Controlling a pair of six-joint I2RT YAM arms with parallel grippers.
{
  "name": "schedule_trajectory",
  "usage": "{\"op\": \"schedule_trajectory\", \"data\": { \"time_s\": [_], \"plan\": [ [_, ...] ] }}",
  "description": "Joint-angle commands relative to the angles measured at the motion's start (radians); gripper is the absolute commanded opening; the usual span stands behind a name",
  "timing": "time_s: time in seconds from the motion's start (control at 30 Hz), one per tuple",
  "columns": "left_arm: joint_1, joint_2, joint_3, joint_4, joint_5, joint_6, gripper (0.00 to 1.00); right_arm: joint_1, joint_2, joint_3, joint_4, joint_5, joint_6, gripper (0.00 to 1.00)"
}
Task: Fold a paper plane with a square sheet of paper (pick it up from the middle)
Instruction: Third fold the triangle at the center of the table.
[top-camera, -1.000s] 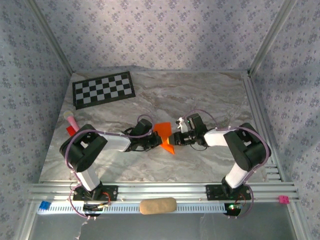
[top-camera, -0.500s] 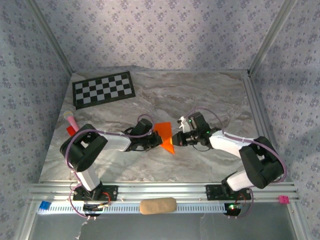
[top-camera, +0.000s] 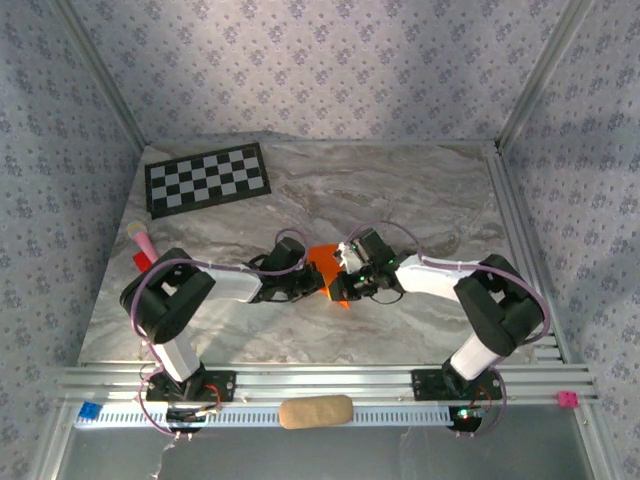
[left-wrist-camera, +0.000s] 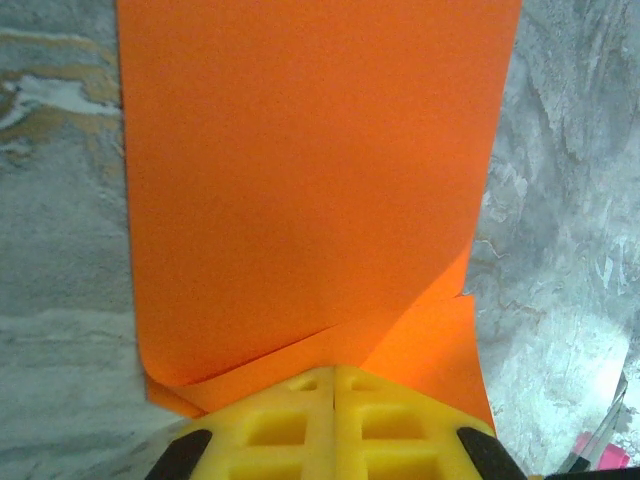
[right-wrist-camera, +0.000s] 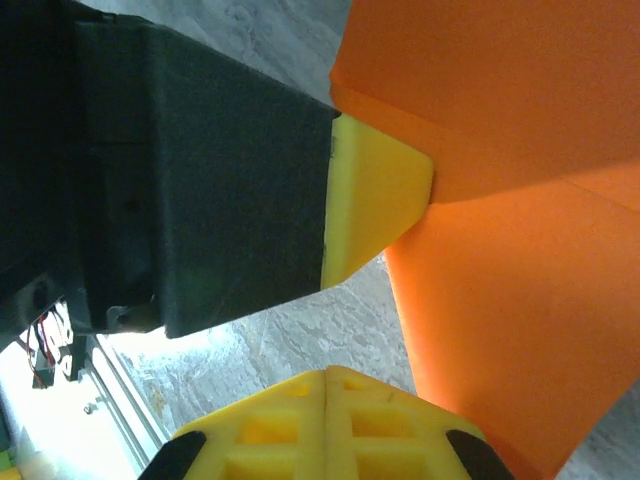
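Observation:
The square sheet of paper (top-camera: 322, 262) is bright orange and lies partly folded at the table's middle. In the left wrist view the paper (left-wrist-camera: 310, 170) spreads flat ahead, one flap creased over another. My left gripper (left-wrist-camera: 333, 375) is shut, its yellow tips pinching the sheet's near edge. From above, the left gripper (top-camera: 314, 284) meets the paper from the left. My right gripper (top-camera: 341, 280) comes in from the right, and the right gripper (right-wrist-camera: 327, 378) is shut and empty. The paper (right-wrist-camera: 500, 300) lies just left of it. The left gripper's fingertip (right-wrist-camera: 375, 200) touches the fold.
A checkerboard sheet (top-camera: 207, 178) lies at the back left. A small red and pink object (top-camera: 143, 248) sits at the left edge. A tan pad (top-camera: 316, 411) rests on the front rail, with a blue block (top-camera: 89, 411) and a pink block (top-camera: 567, 399) at its ends.
My right gripper has shut and swung left until it is against the paper, close to the left gripper. The left arm has stayed in place.

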Motion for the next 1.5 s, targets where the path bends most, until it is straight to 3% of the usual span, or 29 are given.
{"op": "schedule_trajectory", "data": {
  "time_s": [0.0, 0.33, 1.47],
  "plan": [
    [0.006, 0.013, 0.002, -0.088, -0.041, 0.023, 0.00, 0.013, 0.042, 0.039, -0.057, 0.038, -0.005, 0.00],
    [0.005, 0.011, 0.000, -0.095, -0.047, 0.027, 0.00, 0.001, 0.052, -0.008, -0.045, 0.057, -0.015, 0.01],
    [0.015, 0.019, -0.002, -0.108, -0.060, 0.027, 0.00, -0.090, -0.076, -0.205, -0.018, -0.098, -0.014, 0.06]
  ]
}}
